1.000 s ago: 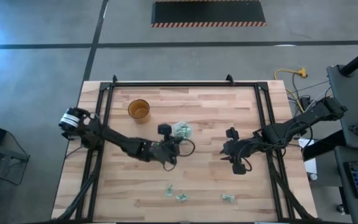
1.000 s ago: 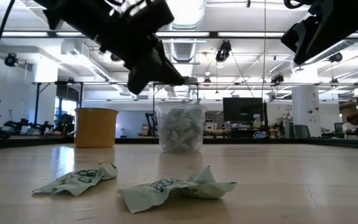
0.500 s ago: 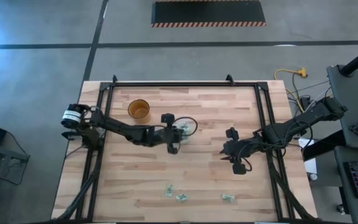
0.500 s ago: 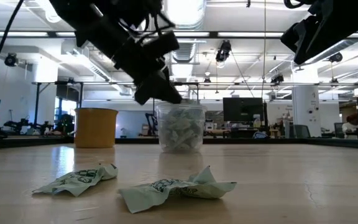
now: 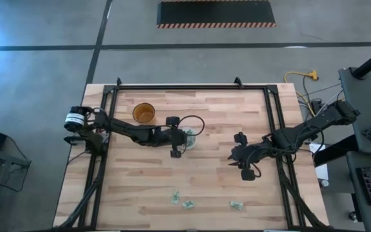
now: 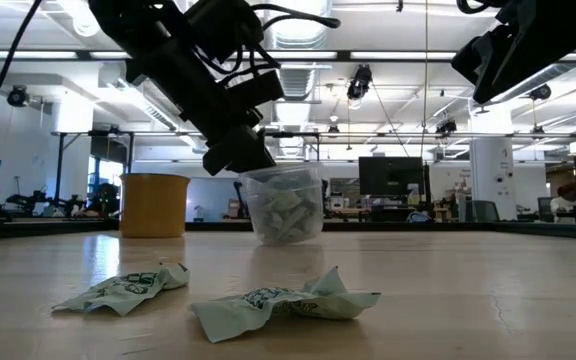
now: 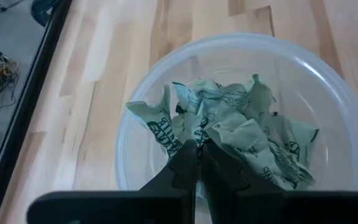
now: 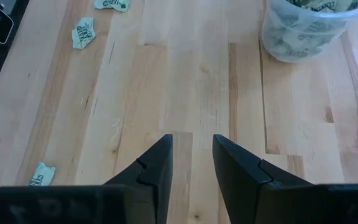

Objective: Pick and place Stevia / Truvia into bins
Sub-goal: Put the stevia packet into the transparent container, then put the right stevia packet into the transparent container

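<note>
In the high view, a light butcher-block wooden table [image 5: 140, 187] inside a black metal frame is seen from above. The left gripper [image 5: 176, 152] is stretched from the table's left edge towards its middle, right against the small round translucent whitish plastic cup [image 5: 188, 137], which is packed with crumpled pale green and white paper sachets. An amber-brown round plastic cup [image 5: 143, 113] is set well apart from it, nearer the far left corner. Three loose sachets are spread along the near edge: one [image 5: 174, 198], a second [image 5: 188, 205] just beside it, and a third [image 5: 236, 205] further towards the right edge. The right gripper [image 5: 232, 158] is held right of the middle, away from the cup. In the low view, the translucent cup [image 6: 285, 205] is seen tilted, with the left gripper [image 6: 236, 160] pressed against its rim, and the amber cup [image 6: 154, 204] is seen upright beside it; two crumpled sachets [image 6: 126, 288] [image 6: 283, 300] are laid on the wood in the foreground. In the left wrist view, the left gripper [image 7: 197, 163] is shown with its fingers pressed together at the cup's near wall, nothing visibly caught between them, and the sachet heap [image 7: 225, 134] fills the cup [image 7: 129, 118]. In the right wrist view, the right gripper [image 8: 192, 158] is shown with its fingers parted over bare wood, nothing between them; the filled cup [image 8: 304, 31] and three loose sachets [image 8: 111, 4] [image 8: 83, 32] [image 8: 41, 173] are visible beyond.
</note>
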Available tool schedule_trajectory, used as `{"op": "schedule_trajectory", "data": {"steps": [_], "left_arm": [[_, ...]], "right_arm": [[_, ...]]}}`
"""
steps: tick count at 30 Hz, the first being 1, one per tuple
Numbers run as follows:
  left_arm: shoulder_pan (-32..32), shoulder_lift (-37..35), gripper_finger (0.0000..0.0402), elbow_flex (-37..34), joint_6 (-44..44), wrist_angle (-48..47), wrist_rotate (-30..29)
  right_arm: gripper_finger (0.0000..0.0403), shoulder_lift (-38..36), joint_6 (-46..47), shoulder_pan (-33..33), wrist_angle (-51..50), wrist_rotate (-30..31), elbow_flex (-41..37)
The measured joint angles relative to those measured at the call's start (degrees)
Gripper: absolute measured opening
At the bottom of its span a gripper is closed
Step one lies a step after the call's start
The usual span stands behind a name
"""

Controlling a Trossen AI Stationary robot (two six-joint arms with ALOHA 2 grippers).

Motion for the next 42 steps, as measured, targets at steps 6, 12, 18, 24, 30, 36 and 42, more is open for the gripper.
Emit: {"op": "schedule_trajectory", "data": {"steps": [6,12,18,24,30,36,42], "left_arm": [[0.0,-0.2,0.0004,0.4,0.0,0.3,0.0],[0.0,-0.3,0.0009,1.5,0.2,0.3,-1.0],[0.0,-0.3,0.0071,2.1,0.3,0.3,-1.0],[0.0,-1.7,0.014,2.2,0.2,0.0,-1.3],[-0.4,-4.8,0.0166,2.2,0.0,-0.2,-1.4],[-2.1,-7.8,0.0166,1.9,-4.3,-3.1,-0.9],[-6.3,-10.0,0.0166,1.7,-7.9,-10.1,5.7]], "right_arm": [[0.0105,0.0,-0.8,0.0,0.0,0.0,0.0],[0.01,0.0,-0.8,0.0,0.0,0.0,0.0],[0.0102,0.0,-0.8,0.0,0.1,0.0,0.0],[0.0098,0.0,-0.8,0.0,0.1,0.0,-0.1],[0.01,0.0,-0.9,0.0,0.1,0.0,-0.1],[0.0101,-0.1,-0.5,0.4,2.1,-0.1,-0.9],[0.0102,-0.1,-0.3,3.5,12.1,-5.4,-6.4]]}}
